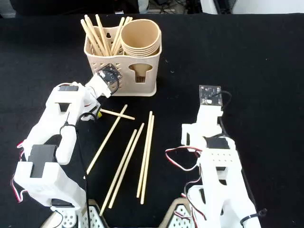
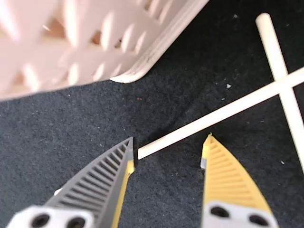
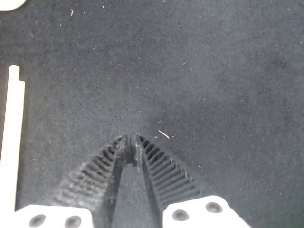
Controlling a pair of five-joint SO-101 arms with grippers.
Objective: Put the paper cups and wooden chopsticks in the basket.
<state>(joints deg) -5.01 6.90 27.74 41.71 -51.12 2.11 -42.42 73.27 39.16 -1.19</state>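
One chopstick (image 2: pixel 223 111) is lying near the basket (image 2: pixel 156 52) with its middle sitting inside the part-open left gripper (image 2: pixel 169 140), so a pinch is risking it slipping away.

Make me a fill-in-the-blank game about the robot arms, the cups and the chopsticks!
1. The left pincer, over the middle of a chopstick, is ____.
2. The right pincer, over bare cloth, is ____.
3. The paper cups are stacked ____ the basket.
4. The loose chopsticks lie on cloth that is ____ in colour.

Missing words: open, shut, inside, black.
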